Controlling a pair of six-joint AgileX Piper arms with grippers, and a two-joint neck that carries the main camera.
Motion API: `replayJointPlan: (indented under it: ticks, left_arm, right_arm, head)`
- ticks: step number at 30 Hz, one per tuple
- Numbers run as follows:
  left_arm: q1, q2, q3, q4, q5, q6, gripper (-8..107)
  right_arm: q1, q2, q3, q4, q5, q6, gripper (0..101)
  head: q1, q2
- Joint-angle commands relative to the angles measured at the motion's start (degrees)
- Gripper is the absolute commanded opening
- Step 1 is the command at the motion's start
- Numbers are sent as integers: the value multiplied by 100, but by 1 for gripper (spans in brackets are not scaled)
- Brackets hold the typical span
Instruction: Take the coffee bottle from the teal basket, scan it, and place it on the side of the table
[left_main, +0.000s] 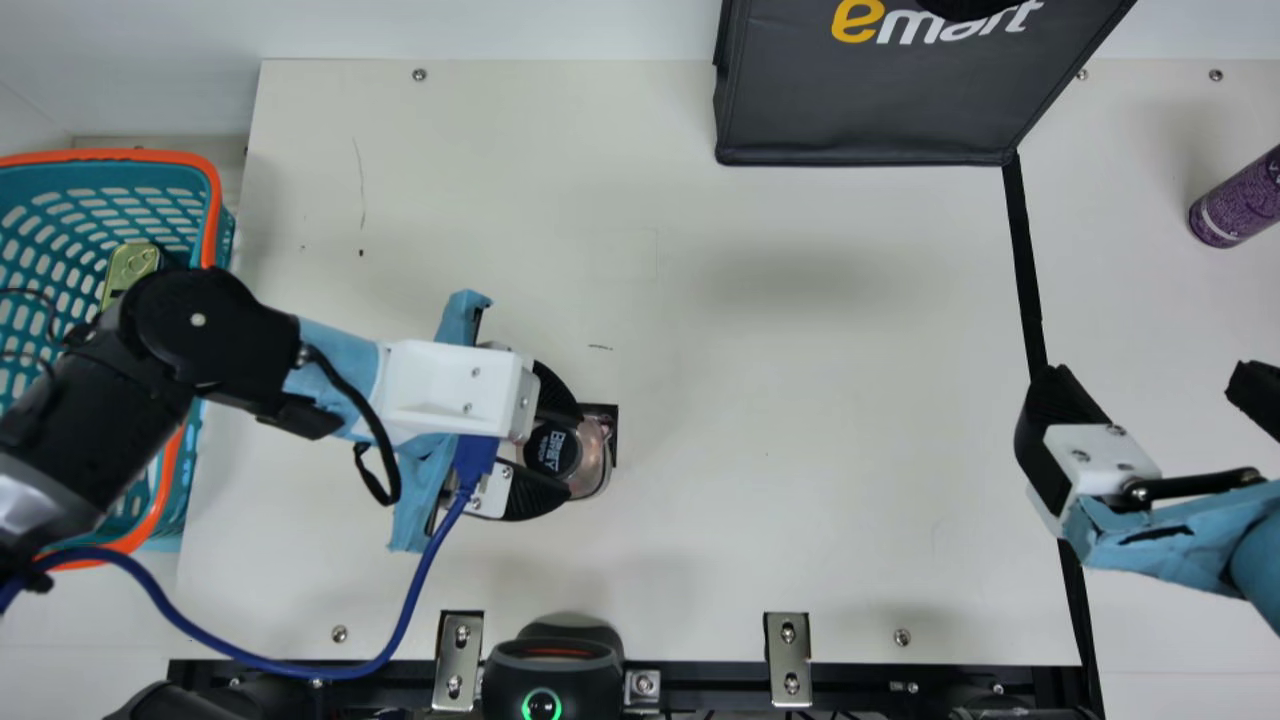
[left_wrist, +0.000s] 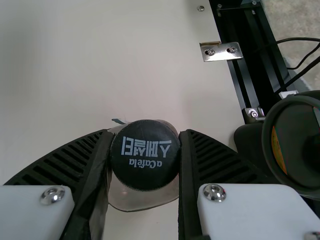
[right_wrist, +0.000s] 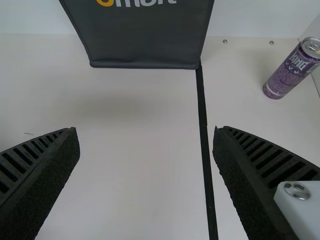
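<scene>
Gripping the bottle (left_main: 598, 460) by its capped end right now, with my left pincer (left_wrist: 145, 137) squeezed in on both sides of the black cap (left_main: 552, 450). So step one looks done: it's out of the basket (left_main: 210, 200) and out over the table (left_main: 800, 450), though I can't tell if its base touches down.

The scan is the murky bit. The scanner (left_main: 541, 665) sits at the table's near edge with a green ring lit, but nothing here tells me whether a read has gone through. The bottle is near it, not right up at it, so I'd count the scan as still to do, tbh. Parking it at the side is left too, since I'm holding it. My guess is the side means past the black strip (left_main: 1030, 260), where the purple can (left_main: 1240, 205) is.

My right pincer (right_wrist: 146, 131) is spread wide with nothing in it.

As for print, not gonna quote any: pale lettering across the cap, a yellow and white logo on the dark bag (left_main: 860, 110), light lettering on the can. I can't make out any barcode on the bottle.
</scene>
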Motion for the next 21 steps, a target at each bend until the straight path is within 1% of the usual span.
replayJointPlan:
  ticks: [1,7,21]
  left_arm:
    - [13,49,-40,17,4,21,-8]
    - [63,185,-127,1,4,-9,-8]
    - [28,397,-413,23,4,-520,-8]
  right_arm:
    - [0,0,0,0,0,0,95]
    - [0,0,0,0,0,0,95]
    - [0,0,0,0,-7,0,95]
  head:
    - [-166,9]
    - [-166,9]
    - [-166,9]
